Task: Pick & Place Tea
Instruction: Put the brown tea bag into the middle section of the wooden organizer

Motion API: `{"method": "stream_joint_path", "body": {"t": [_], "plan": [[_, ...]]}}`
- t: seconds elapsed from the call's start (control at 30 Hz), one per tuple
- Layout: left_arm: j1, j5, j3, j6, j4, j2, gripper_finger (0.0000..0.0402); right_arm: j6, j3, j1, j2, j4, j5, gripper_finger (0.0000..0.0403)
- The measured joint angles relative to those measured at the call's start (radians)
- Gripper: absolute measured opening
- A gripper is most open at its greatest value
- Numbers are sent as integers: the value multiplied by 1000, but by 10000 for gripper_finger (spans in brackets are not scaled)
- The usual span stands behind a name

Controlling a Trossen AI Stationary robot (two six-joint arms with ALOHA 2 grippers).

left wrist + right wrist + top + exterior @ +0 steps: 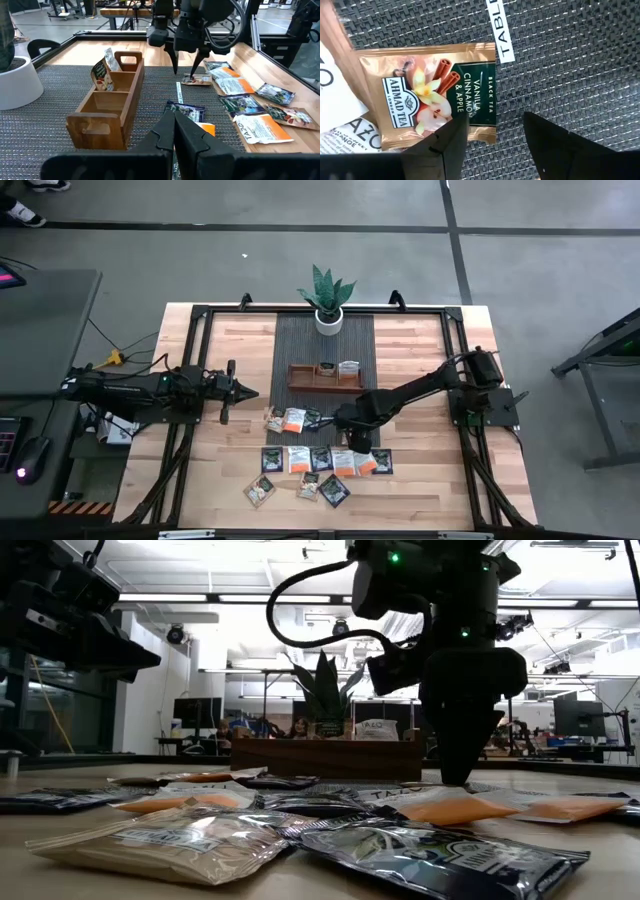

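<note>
Tea packets (322, 463), flat, square and crinkly with a foil sheen, lie scattered over the near half of the table (420, 490): dark green-black ones, orange-and-white ones and a few pale ones, some overlapping at the edges.

The table is pale wooden planks framed by dark metal rails. Down its middle runs a dark grey woven mat (290, 345), ribbed in texture.

The left arm waits over the left side of the table, its left gripper (250, 393) with the two dark fingers pressed together, holding nothing.

The right arm reaches in from the right edge, and its right gripper (358, 452) hangs point-down over the packets at the mat's near end. Its blunt black fingers (447, 147) stand well apart, one just over the edge of a copper-toned packet (427, 97) printed with cinnamon sticks, apple slices and a dark green label panel; nothing is held between them.

On the mat's far end stands a potted plant (327, 298), stiff pointed green leaves in a round white pot.

Just nearer sits a brown wooden tray (107, 102), a long box with three compartments and cut-out handles. Two packets (337, 369) stand upright inside, towards its right end.

A narrow white paper strip (499, 27) with printed letters lies flat on the mat beside the copper-toned packet.
</note>
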Motion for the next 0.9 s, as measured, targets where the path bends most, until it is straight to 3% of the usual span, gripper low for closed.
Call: {"method": "stream_joint_path", "body": {"t": [0.33,0.9], "plan": [[0,-1,0,0,0,0,1,46,-27,-1,-1,31,-26,167],[0,-1,0,0,0,0,1,99,-28,0,-1,42,-28,28]]}}
